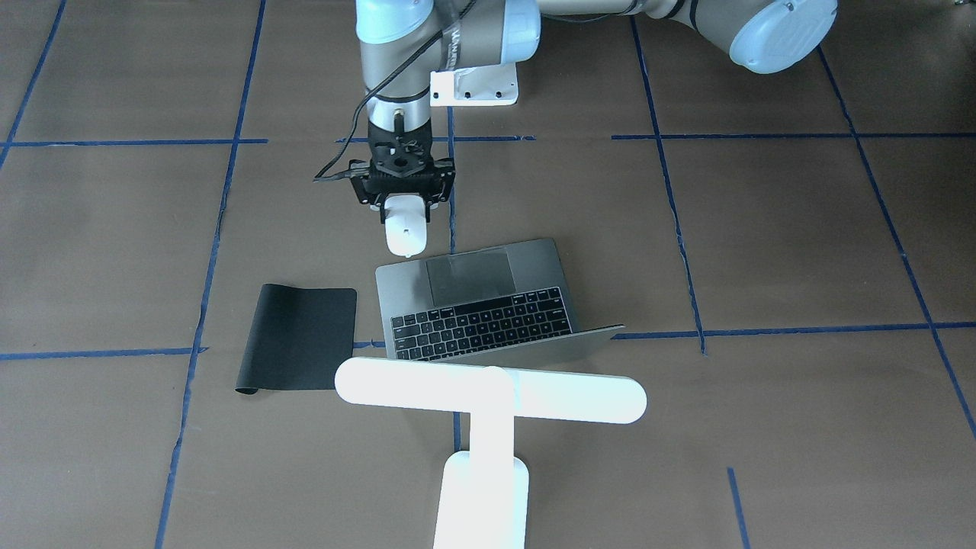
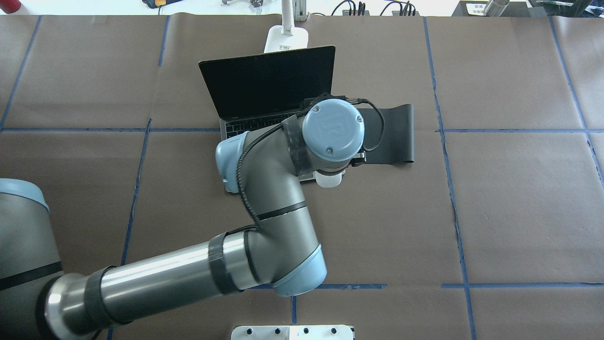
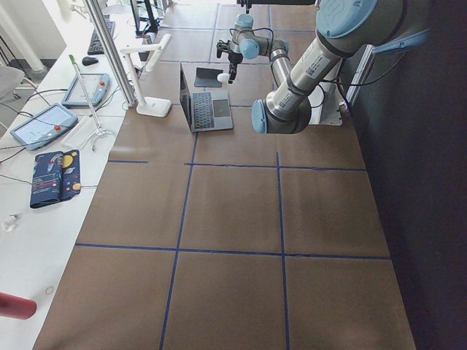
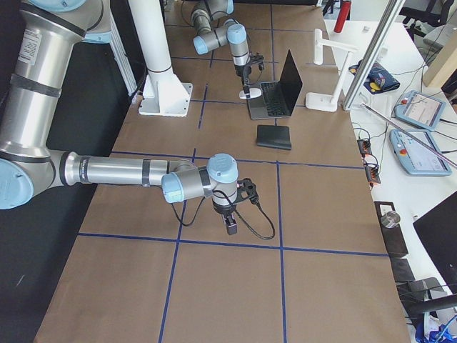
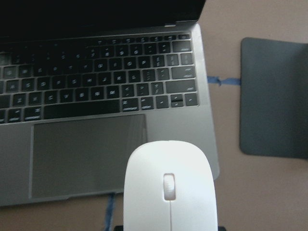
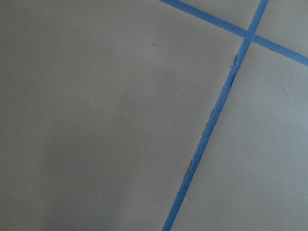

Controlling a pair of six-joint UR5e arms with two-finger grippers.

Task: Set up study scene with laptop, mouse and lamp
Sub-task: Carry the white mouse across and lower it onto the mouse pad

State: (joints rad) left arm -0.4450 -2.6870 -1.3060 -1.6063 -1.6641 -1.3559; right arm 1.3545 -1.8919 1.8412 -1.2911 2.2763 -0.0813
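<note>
left gripper point(image 1: 404, 209) clamped on mouse point(image 1: 405, 233), aloft at laptop point(image 1: 488, 299) front edge | black mat point(image 1: 301, 335) beside laptop | right gripper point(image 4: 230, 226): opening cannot be told

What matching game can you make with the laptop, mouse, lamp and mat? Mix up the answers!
Things:
1. laptop
2. mouse
3. lamp
4. mat

Clues:
A. black, lying beside the laptop
B. held in the left gripper
C. open, with dark keys
D. white and T-shaped

Pairs: 1-C, 2-B, 3-D, 4-A
</note>
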